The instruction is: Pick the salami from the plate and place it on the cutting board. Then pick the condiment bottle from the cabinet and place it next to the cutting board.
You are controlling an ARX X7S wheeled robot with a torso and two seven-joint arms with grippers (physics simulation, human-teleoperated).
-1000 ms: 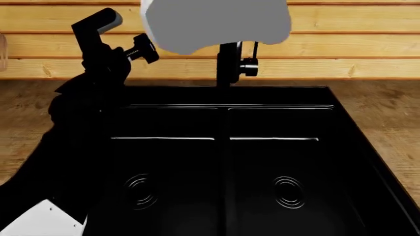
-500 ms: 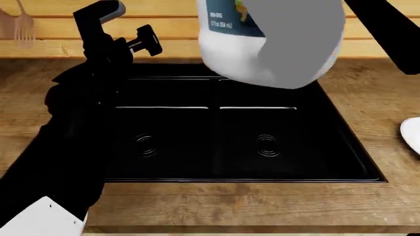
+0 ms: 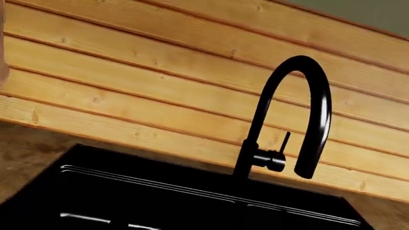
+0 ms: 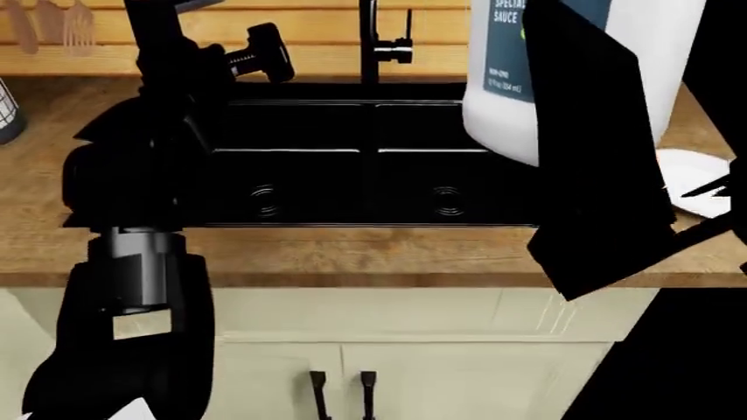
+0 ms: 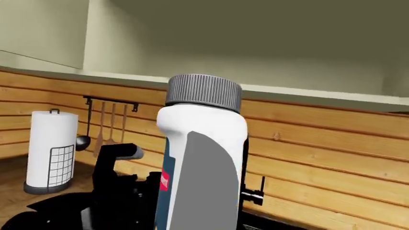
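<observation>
Right end effector [image 4: 583,131] clamped on condiment bottle [image 4: 561,70], cap cropped in head view; plate [image 4: 691,182] mostly blocked. Left end effector jaws open. Black sink [image 4: 350,157] set in wooden table [image 4: 350,254], plank wall [image 3: 160,86] behind.

The condiment bottle [image 4: 502,79] runs off the top edge of the head view, so its cap and most of its label are cut away there, and a black link of the right arm [image 4: 589,166] covers its middle. In the right wrist view the same bottle's base falls below the frame edge, and the right pincer's grip on it cannot be seen. The plate [image 4: 691,179] shows only as a white sliver (the bottle and arm hide the rest). The left pincer's open fingers appear in the head view. The sink [image 4: 350,166] is partly masked by the left arm [image 4: 140,175]. Salami and cutting board lie outside every frame
</observation>
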